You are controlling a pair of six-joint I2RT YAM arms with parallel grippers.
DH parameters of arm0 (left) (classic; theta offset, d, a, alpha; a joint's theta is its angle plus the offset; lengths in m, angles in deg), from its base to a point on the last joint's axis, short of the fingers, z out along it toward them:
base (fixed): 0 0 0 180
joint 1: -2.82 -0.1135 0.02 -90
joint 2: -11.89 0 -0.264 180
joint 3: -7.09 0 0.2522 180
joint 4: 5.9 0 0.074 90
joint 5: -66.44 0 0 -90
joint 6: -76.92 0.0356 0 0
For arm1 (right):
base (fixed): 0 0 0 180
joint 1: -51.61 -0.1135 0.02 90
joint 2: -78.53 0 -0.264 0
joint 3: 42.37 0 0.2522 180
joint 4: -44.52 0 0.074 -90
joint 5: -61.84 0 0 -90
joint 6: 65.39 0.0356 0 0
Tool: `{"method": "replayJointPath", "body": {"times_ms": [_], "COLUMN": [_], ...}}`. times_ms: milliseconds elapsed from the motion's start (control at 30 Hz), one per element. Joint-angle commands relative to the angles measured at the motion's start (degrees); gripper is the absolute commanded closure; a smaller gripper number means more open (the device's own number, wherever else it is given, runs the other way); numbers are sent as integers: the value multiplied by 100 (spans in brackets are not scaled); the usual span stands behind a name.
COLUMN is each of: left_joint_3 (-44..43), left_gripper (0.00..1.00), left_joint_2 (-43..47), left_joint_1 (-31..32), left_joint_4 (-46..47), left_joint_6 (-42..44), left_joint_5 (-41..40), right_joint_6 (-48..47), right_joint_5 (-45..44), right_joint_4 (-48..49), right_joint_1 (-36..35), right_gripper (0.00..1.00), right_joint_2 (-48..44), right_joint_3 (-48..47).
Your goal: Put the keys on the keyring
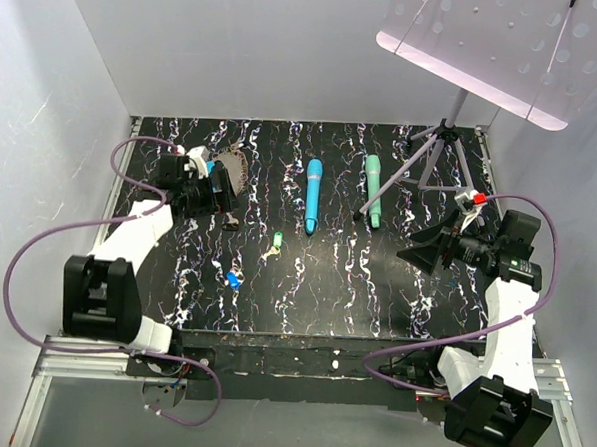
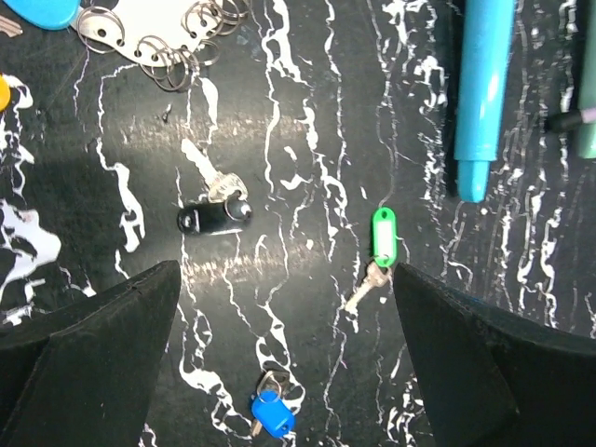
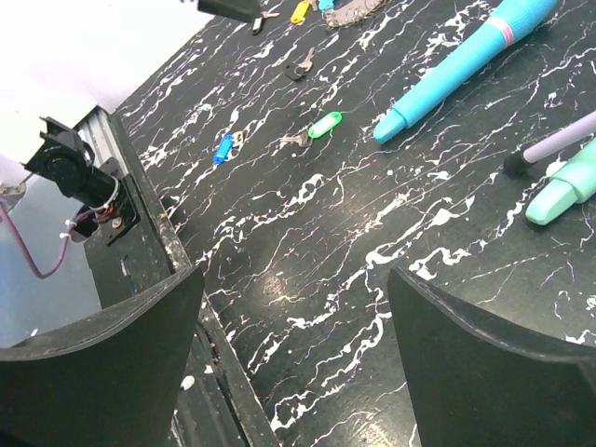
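Note:
Several keys lie loose on the black marbled table (image 1: 325, 285). A green-tagged key (image 2: 383, 237) (image 1: 276, 240), a blue-tagged key (image 2: 272, 413) (image 1: 233, 278) and a black-headed key (image 2: 214, 216) (image 1: 230, 222) sit left of centre. A yellow tag (image 2: 3, 91) shows at the left edge of the left wrist view. The keyring (image 2: 149, 28) (image 1: 233, 168), pale with a cluster of metal rings and a blue part, lies at the back left. My left gripper (image 1: 210, 186) (image 2: 284, 275) hovers open beside it, holding nothing. My right gripper (image 1: 424, 252) (image 3: 293, 279) stands open and empty at the right, far from the keys.
A long blue wand (image 1: 312, 194) (image 2: 484, 93) and a teal wand (image 1: 373, 187) (image 3: 568, 186) lie at the back centre. A tripod stand (image 1: 441, 141) with a tilted perforated tray (image 1: 498, 39) rises at the back right. The table's front edge (image 3: 186, 270) is at the left of the right wrist view.

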Motion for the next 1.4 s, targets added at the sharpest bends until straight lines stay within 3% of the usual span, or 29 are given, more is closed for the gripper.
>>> {"method": "replayJointPath", "body": {"times_ms": [0,133,667,1033,1367], "left_joint_3": [-705,-961,-689,-838,-900], "left_gripper": [2,2,2,5,8], "left_joint_2": [-560,-869,-948,-1168,-1379], "left_joint_1": [108,363,724,926,1032], "left_joint_4": [-613,-903,-895,-1106,-1150], "left_joint_6": [479,778,1042,1227,1210], "left_joint_5": [-96,-518,-632,-1248,-1134], "right_joint_6": [-392,-392,-410,-401,-401], "right_joint_5": [-28,-169,-406,-450,-468], "right_joint_4": [-371,-415,-318,-222,-195], "right_joint_1": [-150,-220,-273,-300,-335], "right_gripper": [12,12,12,12,12], "right_joint_2": [46,116,230,248,213], "right_joint_3": [-364,-408,-347,-285,-268]}}
